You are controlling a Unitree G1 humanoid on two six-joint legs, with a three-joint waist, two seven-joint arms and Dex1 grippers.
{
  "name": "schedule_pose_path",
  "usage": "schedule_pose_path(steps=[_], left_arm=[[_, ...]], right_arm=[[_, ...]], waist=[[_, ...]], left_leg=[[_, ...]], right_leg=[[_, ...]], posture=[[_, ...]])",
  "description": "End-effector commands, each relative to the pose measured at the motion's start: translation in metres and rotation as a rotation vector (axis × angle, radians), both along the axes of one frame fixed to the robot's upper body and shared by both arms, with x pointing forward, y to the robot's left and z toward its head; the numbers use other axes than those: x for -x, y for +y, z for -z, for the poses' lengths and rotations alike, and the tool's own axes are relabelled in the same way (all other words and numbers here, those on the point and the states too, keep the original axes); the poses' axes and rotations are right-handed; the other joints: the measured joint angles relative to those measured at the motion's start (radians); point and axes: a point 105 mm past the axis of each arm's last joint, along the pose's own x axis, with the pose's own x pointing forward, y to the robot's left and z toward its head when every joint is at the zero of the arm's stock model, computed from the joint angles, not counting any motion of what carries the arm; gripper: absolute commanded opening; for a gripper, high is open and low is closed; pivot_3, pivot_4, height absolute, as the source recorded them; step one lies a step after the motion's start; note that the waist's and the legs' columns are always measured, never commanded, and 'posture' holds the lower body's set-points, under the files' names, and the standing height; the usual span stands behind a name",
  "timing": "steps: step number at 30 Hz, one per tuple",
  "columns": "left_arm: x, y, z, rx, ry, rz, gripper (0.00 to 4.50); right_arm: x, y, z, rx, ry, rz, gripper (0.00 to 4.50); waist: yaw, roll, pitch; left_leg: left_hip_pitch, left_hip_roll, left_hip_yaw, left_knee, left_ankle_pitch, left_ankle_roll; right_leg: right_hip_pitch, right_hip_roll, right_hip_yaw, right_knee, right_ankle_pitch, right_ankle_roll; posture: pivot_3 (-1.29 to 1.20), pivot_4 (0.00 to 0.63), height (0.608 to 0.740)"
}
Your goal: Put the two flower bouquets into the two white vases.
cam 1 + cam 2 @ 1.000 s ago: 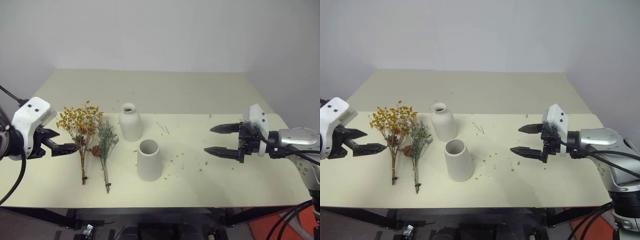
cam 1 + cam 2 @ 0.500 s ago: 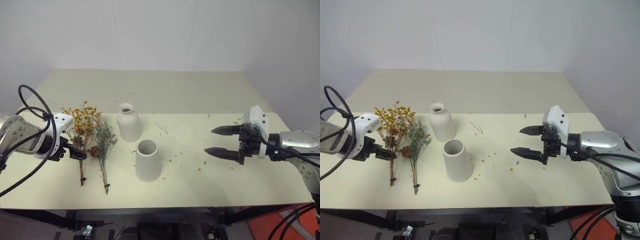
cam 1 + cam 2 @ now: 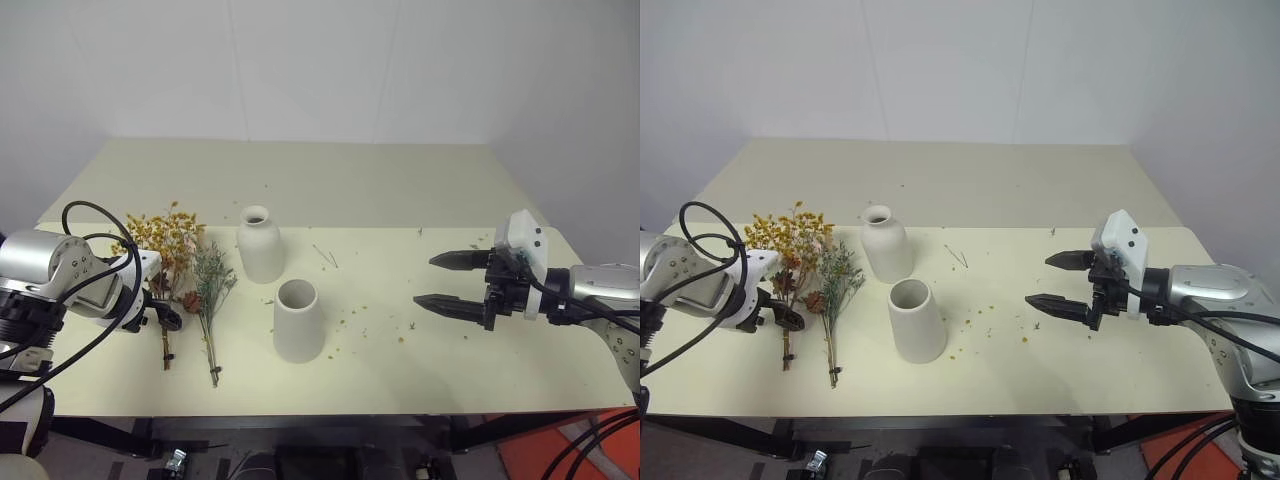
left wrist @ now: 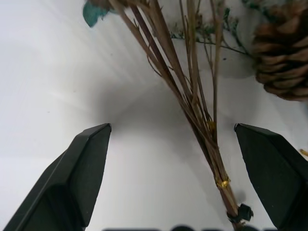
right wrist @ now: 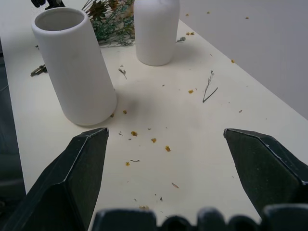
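Note:
The yellow-orange bouquet lies flat at the table's left, stems toward the front edge. The grey-green bouquet lies right beside it, with a reddish-brown piece on it. My left gripper points down over the yellow bunch's brown stems. It is open, with the stems between its fingers and not pinched. The bottle-shaped white vase stands upright, with the wide-mouthed white vase just in front of it. My right gripper hovers open and empty to the right of the vases, pointing toward them.
Yellow crumbs and bits of stem are scattered between the vases and my right gripper. A loose twig lies behind them. A black cable loops above my left wrist. The table's front edge runs close below the bouquets' stem ends.
My left arm has swung in and come down, turning its gripper from a slant to pointing down over the yellow bouquet's stems. My right gripper has stayed where it was.

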Motion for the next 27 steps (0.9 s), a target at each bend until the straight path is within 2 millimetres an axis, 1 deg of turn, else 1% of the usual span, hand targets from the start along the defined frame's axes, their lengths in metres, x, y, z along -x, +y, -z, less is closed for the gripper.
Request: schedule_pose_path(steps=[1, 4, 9, 14, 15, 17, 23, 27], left_arm=[[-0.006, 0.0, -0.01, 0.005, -0.041, -0.012, 4.29], [-0.008, -0.002, -0.009, 0.011, -0.044, -0.016, 3.53], [-0.011, -0.001, -0.009, 0.006, -0.051, -0.036, 1.91], [-0.012, 0.0, -0.011, 0.004, -0.058, -0.042, 0.25], [-0.012, 0.0, -0.011, 0.004, -0.06, -0.043, 0.01], [-0.012, 0.003, -0.013, 0.0, -0.067, -0.054, 0.01], [-0.007, 0.026, -0.029, -0.053, -0.113, -0.129, 0.01], [-0.003, 0.036, -0.057, -0.083, -0.191, -0.138, 0.01]], right_arm=[[0.004, -0.002, -0.012, 0.006, -0.048, 0.005, 4.5], [0.004, -0.002, -0.013, 0.005, -0.051, 0.002, 4.5], [0.004, 0.001, -0.014, 0.009, -0.058, -0.022, 4.5], [-0.002, 0.009, -0.015, 0.01, -0.068, -0.062, 4.5], [-0.003, 0.011, -0.014, 0.013, -0.071, -0.072, 4.5], [-0.005, 0.015, -0.014, 0.016, -0.076, -0.09, 4.5], [-0.012, 0.024, -0.015, 0.02, -0.091, -0.134, 4.5], [-0.016, 0.027, -0.015, 0.018, -0.1, -0.154, 4.5]], waist=[[0.0, 0.0, 0.0], [0.0, 0.0, 0.0], [0.0, 0.0, 0.0], [-0.003, 0.0, 0.0], [-0.004, 0.0, 0.0], [-0.004, 0.0, 0.0], [-0.003, 0.0, 0.0], [-0.004, 0.0, 0.0]], left_leg=[[0.0, 0.0, 0.0, 0.0, 0.0, 0.0], [0.0, 0.0, 0.0, 0.0, 0.0, 0.0], [0.001, 0.0, 0.0, 0.0, 0.0, 0.0], [0.001, 0.0, 0.0, 0.0, 0.0, 0.0], [0.001, 0.0, 0.0, 0.0, 0.0, 0.0], [0.001, 0.0, 0.0, 0.0, 0.0, 0.0], [0.0, 0.0, 0.0, 0.0, 0.0, 0.0], [0.0, 0.0, 0.0, 0.0, 0.0, 0.0]], right_leg=[[0.0, 0.0, 0.0, 0.0, 0.0, 0.0], [0.0, 0.0, 0.0, 0.0, 0.0, 0.0], [0.0, 0.0, 0.0, 0.0, 0.0, 0.0], [0.0, 0.0, 0.0, 0.001, 0.0, 0.0], [0.0, 0.0, 0.0, 0.001, 0.0, 0.0], [0.0, 0.0, 0.0, 0.001, 0.0, 0.0], [0.0, 0.0, 0.0, 0.0, 0.0, -0.001], [0.0, 0.0, 0.0, 0.0, 0.001, -0.001]], posture=[[0.0, 0.15, 0.74], [0.0, 0.15, 0.74], [0.0, 0.15, 0.74], [0.0, 0.15, 0.74], [0.0, 0.15, 0.74], [0.0, 0.15, 0.74], [0.0, 0.15, 0.74], [0.0, 0.15, 0.74]])
